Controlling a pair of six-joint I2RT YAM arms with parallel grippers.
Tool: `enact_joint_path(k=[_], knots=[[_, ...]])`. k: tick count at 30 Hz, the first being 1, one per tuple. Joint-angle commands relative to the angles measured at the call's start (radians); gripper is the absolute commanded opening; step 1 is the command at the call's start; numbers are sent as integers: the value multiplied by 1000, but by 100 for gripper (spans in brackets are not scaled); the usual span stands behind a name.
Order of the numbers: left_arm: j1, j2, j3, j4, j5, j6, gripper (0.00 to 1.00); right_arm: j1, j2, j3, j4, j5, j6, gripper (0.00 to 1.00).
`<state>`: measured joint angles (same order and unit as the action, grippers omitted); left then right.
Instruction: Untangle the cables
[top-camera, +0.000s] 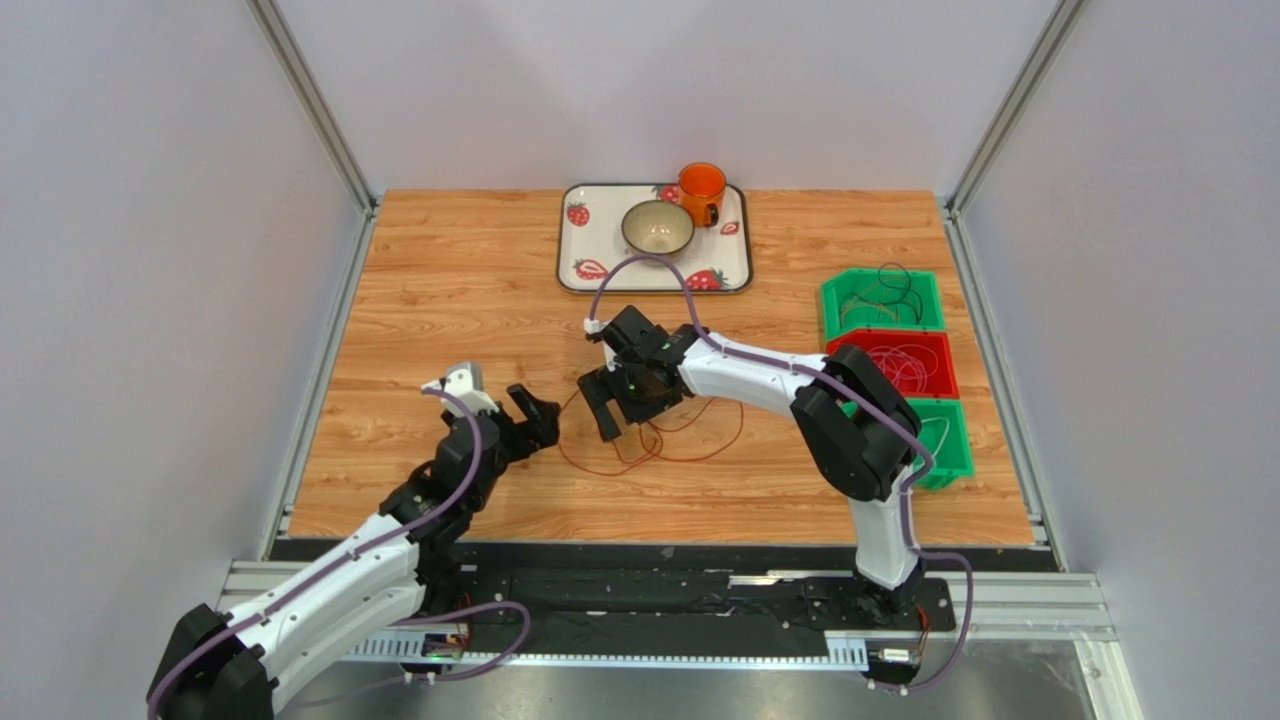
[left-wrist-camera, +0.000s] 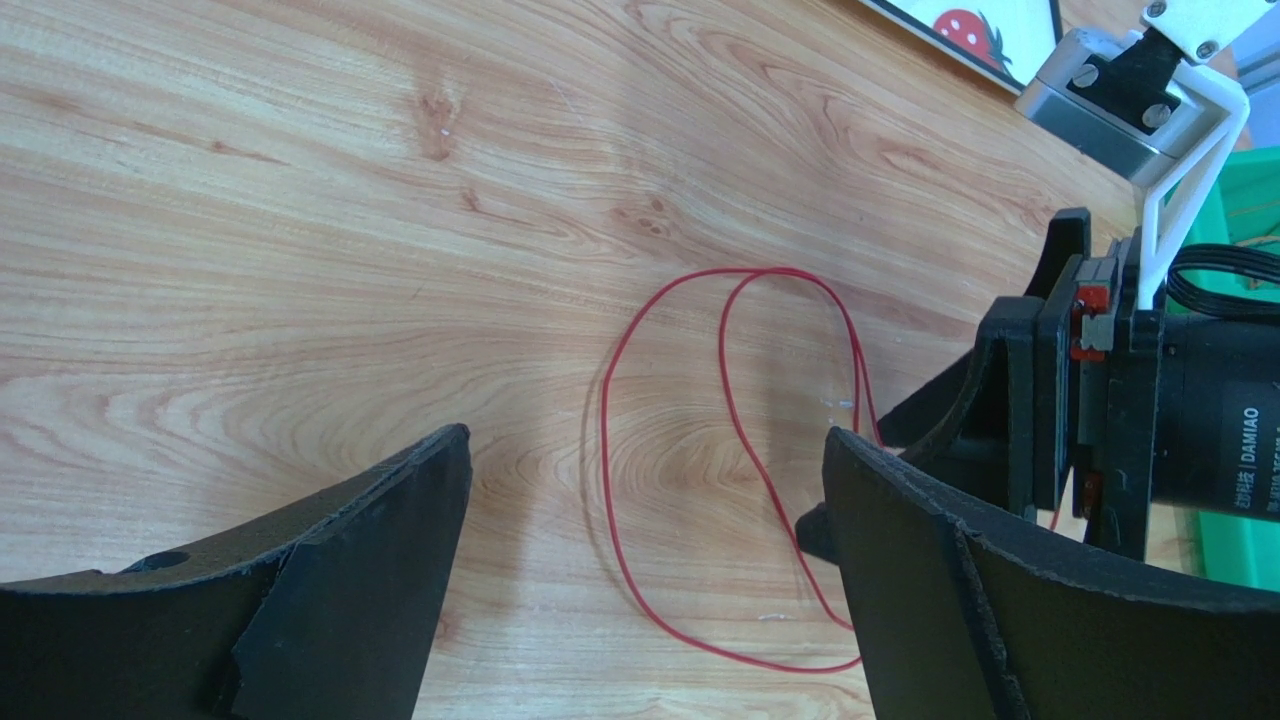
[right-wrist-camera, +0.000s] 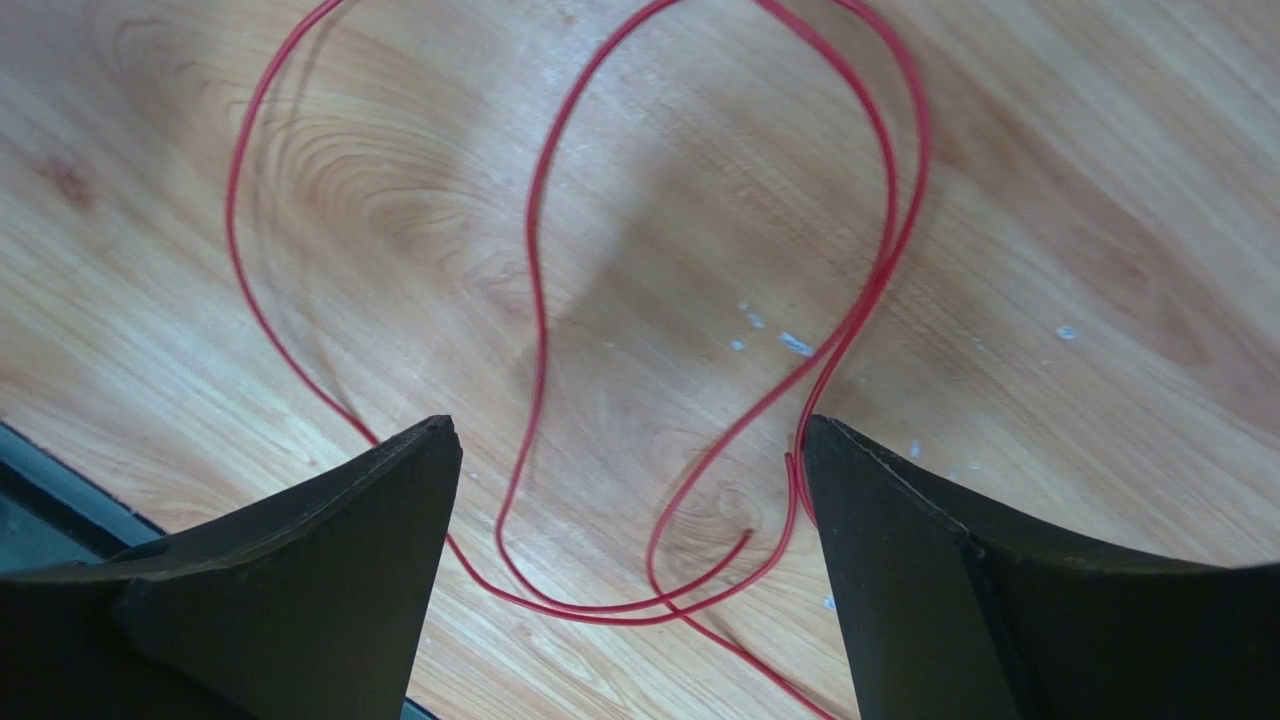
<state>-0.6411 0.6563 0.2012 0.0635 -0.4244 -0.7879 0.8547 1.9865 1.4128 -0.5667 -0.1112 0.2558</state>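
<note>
The risk sits right at the right pincer (right-wrist-camera: 624, 450); several strands of the red cable (right-wrist-camera: 537, 345) cross under its gap, so a careless close would likely pinch two at once and pull the loops tighter instead of freeing them; the wire is thin and lies flat on the wood, so it may also slip off the pads; its jaws stand wide apart, holding nothing, and I cannot tell whether the fingers touch the wire; the left pincer (left-wrist-camera: 646, 450) is likewise wide and empty, hovering over the same loops (left-wrist-camera: 606, 435), close to the right one, so the two could knock together if both go down; from above, the cable lies on the table (top-camera: 451, 300) between and just before both pincers; off to the right, a green bin (top-camera: 882, 300) and a red bin (top-camera: 897, 365) hold more coiled cables; at the far edge stands a tray (top-camera: 721, 278) with a bowl (top-camera: 658, 228) and an orange cup (top-camera: 700, 188)
</note>
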Motion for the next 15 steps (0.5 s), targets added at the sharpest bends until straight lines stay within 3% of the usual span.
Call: enact_joint_path(k=[1, 10, 15], knots=[[-2, 2, 40, 30, -4, -8, 95, 20, -5, 31, 42, -48, -18, 89], [-2, 5, 40, 35, 1, -5, 94, 29, -54, 14, 25, -33, -93, 90], [-2, 9, 41, 38, 6, -4, 94, 24, -98, 14, -41, 83, -138, 90]])
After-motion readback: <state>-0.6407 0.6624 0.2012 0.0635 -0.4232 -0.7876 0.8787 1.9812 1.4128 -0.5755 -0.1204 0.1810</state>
